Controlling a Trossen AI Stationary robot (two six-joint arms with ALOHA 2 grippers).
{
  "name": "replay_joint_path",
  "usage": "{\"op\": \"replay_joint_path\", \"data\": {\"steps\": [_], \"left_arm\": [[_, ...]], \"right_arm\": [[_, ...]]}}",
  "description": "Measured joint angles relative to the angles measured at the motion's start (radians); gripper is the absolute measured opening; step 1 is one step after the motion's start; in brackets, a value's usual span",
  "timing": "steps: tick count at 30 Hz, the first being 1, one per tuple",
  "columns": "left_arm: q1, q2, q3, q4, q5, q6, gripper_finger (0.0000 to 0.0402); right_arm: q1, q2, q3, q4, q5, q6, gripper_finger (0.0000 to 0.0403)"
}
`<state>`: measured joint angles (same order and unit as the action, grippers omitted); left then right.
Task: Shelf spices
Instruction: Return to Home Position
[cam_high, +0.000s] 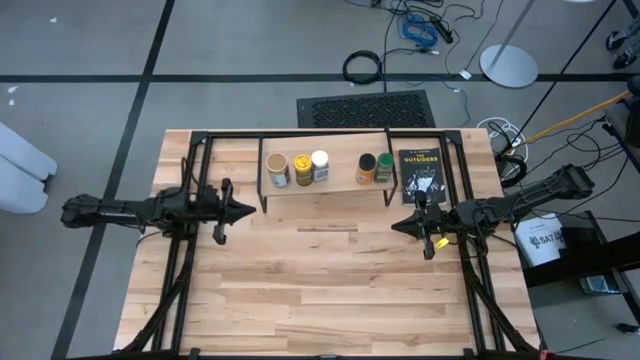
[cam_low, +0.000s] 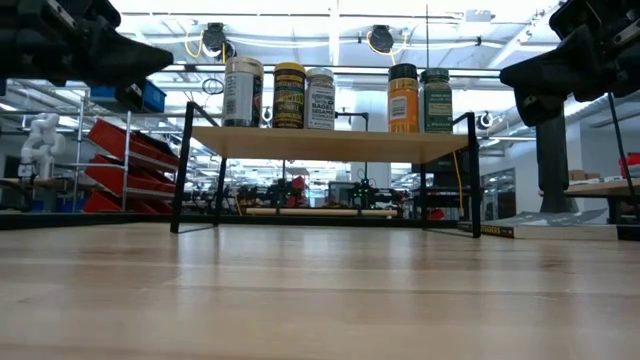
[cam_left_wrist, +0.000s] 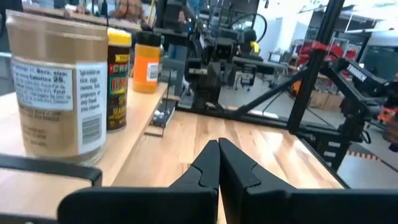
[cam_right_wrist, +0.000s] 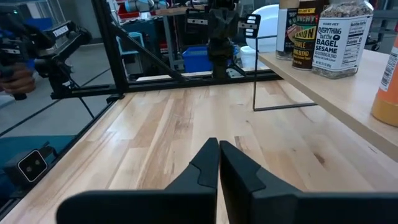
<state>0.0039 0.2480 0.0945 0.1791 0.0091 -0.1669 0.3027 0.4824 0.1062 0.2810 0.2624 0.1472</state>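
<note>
Several spice jars stand upright on the shelf (cam_high: 325, 187), a light-wood board on thin black legs at the table's far side. Three stand toward its left: a tan-lidded one (cam_high: 278, 169), a yellow-lidded one (cam_high: 303, 167) and a white-lidded one (cam_high: 320, 164). Two stand toward its right: a dark-lidded orange one (cam_high: 367, 167) and a green-lidded one (cam_high: 385, 169). My left gripper (cam_high: 250, 210) hovers shut, pointing level, left of the shelf's near edge. My right gripper (cam_high: 396, 225) hovers shut near the shelf's right end. Both hold nothing.
A black book with yellow lettering (cam_high: 420, 175) lies flat on the table just right of the shelf. Black frame rails (cam_high: 178, 290) (cam_high: 490, 300) run along both sides of the table. Bare wood (cam_high: 330, 285) spreads between the arms and toward the near edge.
</note>
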Motion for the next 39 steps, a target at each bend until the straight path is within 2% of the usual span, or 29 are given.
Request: {"op": "replay_joint_path", "data": {"steps": [5, 21, 30, 34, 39], "left_arm": [[-0.031, 0.01, -0.069, 0.111, -0.031, 0.03, 0.0001], [-0.031, -0.005, -0.087, 0.015, -0.041, 0.122, 0.0001], [-0.031, -0.142, -0.087, -0.075, -0.042, 0.124, 0.0001], [-0.031, -0.204, -0.087, -0.116, -0.052, 0.123, 0.0001], [-0.031, -0.238, -0.087, -0.142, -0.053, 0.12, 0.0001]], "right_arm": [[0.0, 0.0, 0.0, -0.001, -0.005, -0.005, 0.0], [0.0, -0.003, 0.0, -0.049, -0.033, -0.006, 0.0], [0.0, -0.064, 0.0, -0.096, -0.037, -0.054, 0.0], [0.0, -0.117, 0.0, -0.149, -0.089, -0.059, 0.0], [0.0, -0.177, 0.0, -0.144, -0.081, -0.127, 0.0]]}}
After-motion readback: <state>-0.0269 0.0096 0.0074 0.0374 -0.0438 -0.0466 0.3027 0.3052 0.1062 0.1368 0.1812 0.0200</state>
